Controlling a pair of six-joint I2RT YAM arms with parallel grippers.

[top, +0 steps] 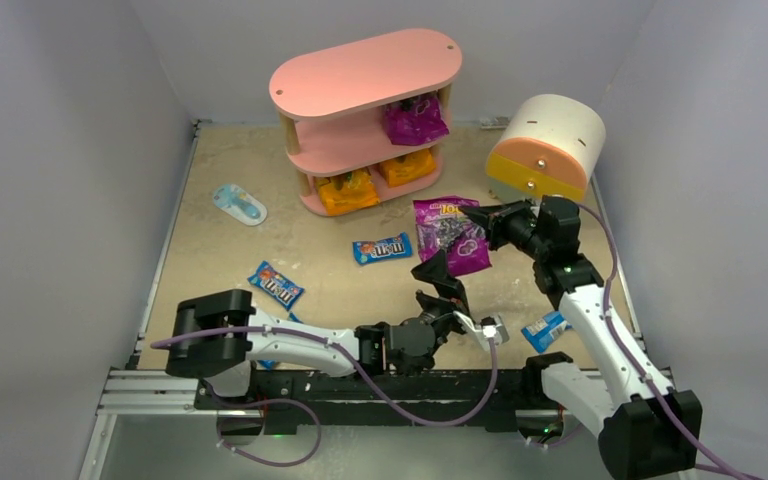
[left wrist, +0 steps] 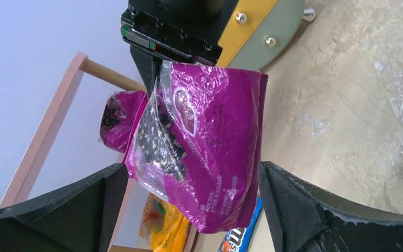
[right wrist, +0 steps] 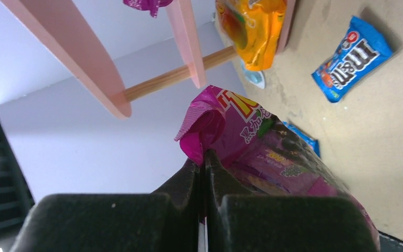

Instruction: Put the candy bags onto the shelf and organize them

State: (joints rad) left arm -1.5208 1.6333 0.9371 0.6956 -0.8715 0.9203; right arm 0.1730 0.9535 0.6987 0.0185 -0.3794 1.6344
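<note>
My right gripper (top: 484,217) is shut on the top edge of a purple candy bag (top: 450,236), which hangs well above the table in front of the pink shelf (top: 365,72). In the right wrist view the jaws (right wrist: 204,160) pinch the bag's crumpled corner (right wrist: 210,123). My left gripper (top: 447,296) stands open below the bag, its fingers (left wrist: 84,210) on either side of the bag (left wrist: 210,142) without touching it. A second purple bag (top: 415,120) sits on the middle tier. Two orange bags (top: 347,191) (top: 406,167) lie on the bottom tier. Blue M&M's packets (top: 381,248) (top: 276,284) (top: 545,330) lie on the table.
A white, orange and yellow cylindrical drawer unit (top: 548,148) stands at the back right, close behind my right gripper. A pale blue-and-white oval item (top: 239,204) lies left of the shelf. Grey walls close in the table on three sides.
</note>
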